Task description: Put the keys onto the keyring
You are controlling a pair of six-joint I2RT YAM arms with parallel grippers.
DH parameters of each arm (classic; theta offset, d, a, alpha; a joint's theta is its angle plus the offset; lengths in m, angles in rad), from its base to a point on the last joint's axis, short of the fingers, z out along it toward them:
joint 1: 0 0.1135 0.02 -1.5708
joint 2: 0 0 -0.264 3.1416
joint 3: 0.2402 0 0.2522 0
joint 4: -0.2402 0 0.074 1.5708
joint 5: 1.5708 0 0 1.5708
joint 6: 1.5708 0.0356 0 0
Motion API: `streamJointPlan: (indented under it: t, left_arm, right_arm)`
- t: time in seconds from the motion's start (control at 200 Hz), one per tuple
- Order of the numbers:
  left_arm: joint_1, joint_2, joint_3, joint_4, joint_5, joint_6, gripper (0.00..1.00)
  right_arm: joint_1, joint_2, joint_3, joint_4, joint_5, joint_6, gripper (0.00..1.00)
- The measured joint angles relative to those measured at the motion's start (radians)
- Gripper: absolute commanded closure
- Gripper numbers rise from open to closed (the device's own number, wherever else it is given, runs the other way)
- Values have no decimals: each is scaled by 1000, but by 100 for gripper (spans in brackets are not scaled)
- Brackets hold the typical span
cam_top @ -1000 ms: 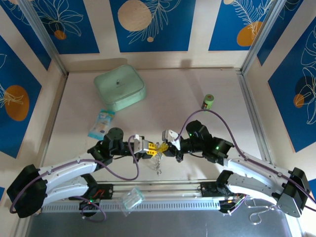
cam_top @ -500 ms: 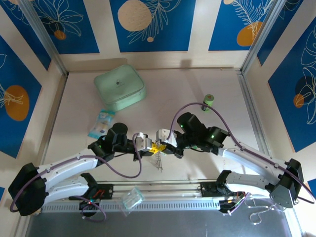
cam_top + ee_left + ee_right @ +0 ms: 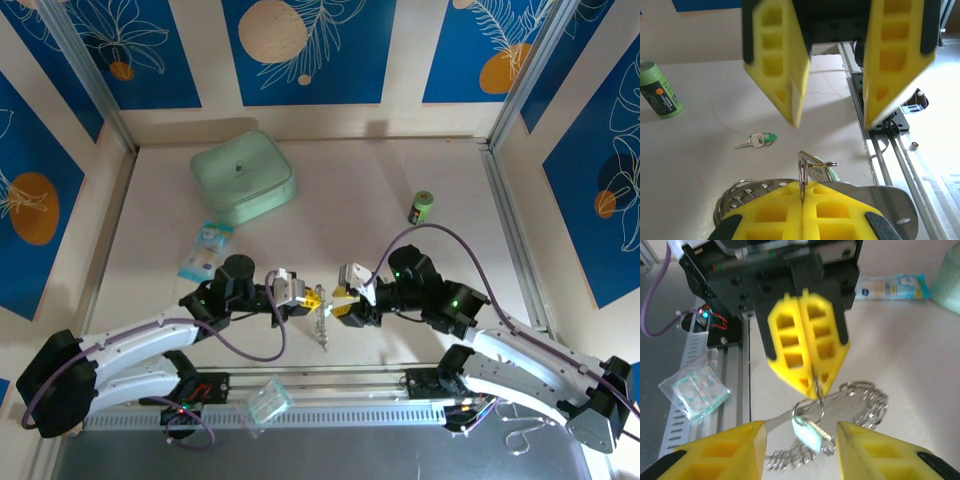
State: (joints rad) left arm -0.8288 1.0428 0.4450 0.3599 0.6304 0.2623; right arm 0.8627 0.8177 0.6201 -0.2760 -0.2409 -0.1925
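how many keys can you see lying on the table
2: a silver key and a green-headed key lie touching on the table, right of the green can in the left wrist view, off the keyring. Others may hide among its chain.

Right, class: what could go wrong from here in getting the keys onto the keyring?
1. The left end effector pinches the keyring by a thin wire at its very tip; a nudge could twist it free.
2. The keys lie flat on the table, far smaller than the open right end effector; picking them up may fail.
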Motion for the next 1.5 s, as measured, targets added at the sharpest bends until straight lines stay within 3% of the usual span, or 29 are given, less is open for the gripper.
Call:
streamJointPlan:
  t: [0.345, 0.715, 0.82, 1.15, 1.5]
  left_arm:
    - [0, 0, 0, 23, -6, -7, 100]
    - [0, 0, 0, 22, -2, -6, 100]
    - [0, 0, 0, 22, -1, -6, 100]
    - [0, 0, 0, 23, 6, -6, 100]
    - [0, 0, -13, 44, 17, -7, 100]
  right_arm:
    - [32, 26, -46, 67, 87, 40, 60]
    - [34, 26, -46, 81, 134, 8, 48]
    - [37, 32, -46, 74, 131, -8, 56]
    - [40, 50, -40, 59, 93, -19, 98]
    - [41, 137, -21, 53, 67, -20, 100]
